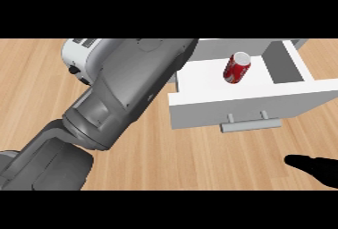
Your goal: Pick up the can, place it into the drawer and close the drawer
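Observation:
The red can [237, 68] with a silver top stands upright inside the open white drawer [198, 78], near its middle, with no hand on it. The drawer front [251, 103] faces me, and its grey handle [251, 125] sticks out below. My left forearm [125, 94] runs from the lower left up to the top edge, just left of the drawer; its hand is out of sight. My right hand [315, 169] shows at the lower right corner, fingers stretched toward the left, open and holding nothing, well below the drawer front.
A white and grey appliance [78, 56] stands at the upper left, partly hidden behind my left forearm. Wooden counter [198, 156] stretches between the drawer handle and the lower edge. The drawer's right wall [284, 65] is white.

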Robot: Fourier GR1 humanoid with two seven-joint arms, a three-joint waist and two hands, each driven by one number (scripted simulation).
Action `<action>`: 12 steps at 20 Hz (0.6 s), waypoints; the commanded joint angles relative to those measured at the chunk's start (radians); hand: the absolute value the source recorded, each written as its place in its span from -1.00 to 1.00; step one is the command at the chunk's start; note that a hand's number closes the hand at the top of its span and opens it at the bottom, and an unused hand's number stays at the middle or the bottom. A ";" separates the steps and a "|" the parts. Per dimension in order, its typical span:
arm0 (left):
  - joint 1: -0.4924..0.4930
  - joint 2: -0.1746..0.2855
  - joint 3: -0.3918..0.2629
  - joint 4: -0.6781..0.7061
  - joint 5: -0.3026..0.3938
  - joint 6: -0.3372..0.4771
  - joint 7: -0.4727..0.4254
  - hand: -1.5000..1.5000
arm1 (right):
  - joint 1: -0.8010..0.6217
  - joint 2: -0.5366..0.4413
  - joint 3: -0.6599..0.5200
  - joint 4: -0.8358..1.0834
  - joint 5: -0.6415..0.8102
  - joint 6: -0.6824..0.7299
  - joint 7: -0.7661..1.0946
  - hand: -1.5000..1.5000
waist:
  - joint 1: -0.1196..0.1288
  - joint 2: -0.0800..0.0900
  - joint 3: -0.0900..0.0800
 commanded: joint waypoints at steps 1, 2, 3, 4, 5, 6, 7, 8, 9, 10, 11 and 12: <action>0.025 0.000 0.013 -0.012 0.041 -0.001 -0.046 -1.00 | -0.027 -0.040 0.054 0.072 0.130 0.010 -0.062 -1.00 | 0.014 0.001 0.000; -0.001 0.000 0.010 -0.027 0.051 0.014 -0.039 -1.00 | -0.050 -0.045 0.088 0.099 0.197 -0.004 -0.095 -1.00 | 0.012 0.004 0.000; -0.013 0.000 0.019 0.004 0.052 0.010 -0.021 -1.00 | -0.054 -0.049 0.103 0.105 0.231 -0.012 -0.094 -1.00 | 0.019 0.003 0.000; -0.012 0.000 0.005 -0.009 0.053 0.017 -0.032 -1.00 | -0.073 -0.059 0.121 0.154 0.271 -0.016 -0.114 -1.00 | 0.020 0.004 0.000; -0.020 0.000 0.004 0.010 0.052 0.017 -0.031 -1.00 | -0.096 -0.039 0.157 0.165 0.315 -0.042 -0.102 -1.00 | 0.023 0.005 0.000; 0.002 0.000 -0.006 -0.006 0.060 0.018 -0.040 -1.00 | -0.141 -0.046 0.185 0.152 0.355 -0.048 -0.068 -1.00 | 0.029 -0.002 -0.001; 0.011 0.000 0.023 0.012 0.055 -0.004 -0.072 -1.00 | -0.130 -0.047 0.191 0.198 0.393 -0.063 -0.102 -1.00 | 0.052 -0.002 -0.002; -0.005 0.000 0.002 0.008 0.050 0.017 -0.069 -1.00 | -0.137 -0.069 0.200 0.254 0.401 -0.043 -0.135 -1.00 | 0.043 -0.001 0.000; -0.027 0.000 0.002 0.028 0.038 -0.006 -0.045 -1.00 | -0.171 -0.057 0.200 0.309 0.424 -0.073 -0.149 -1.00 | 0.062 -0.004 -0.001; -0.026 0.000 0.012 0.026 0.034 -0.006 -0.043 -1.00 | -0.138 -0.061 0.209 0.325 0.459 -0.082 -0.158 -1.00 | 0.070 -0.012 -0.001; -0.042 0.000 -0.011 0.007 0.037 0.011 -0.010 -1.00 | -0.224 -0.037 0.261 0.370 0.519 -0.099 -0.106 -1.00 | 0.080 -0.013 -0.002; 0.000 0.000 -0.017 0.012 0.045 0.018 -0.062 -1.00 | -0.178 -0.046 0.255 0.402 0.510 -0.109 -0.193 -1.00 | 0.049 -0.007 0.000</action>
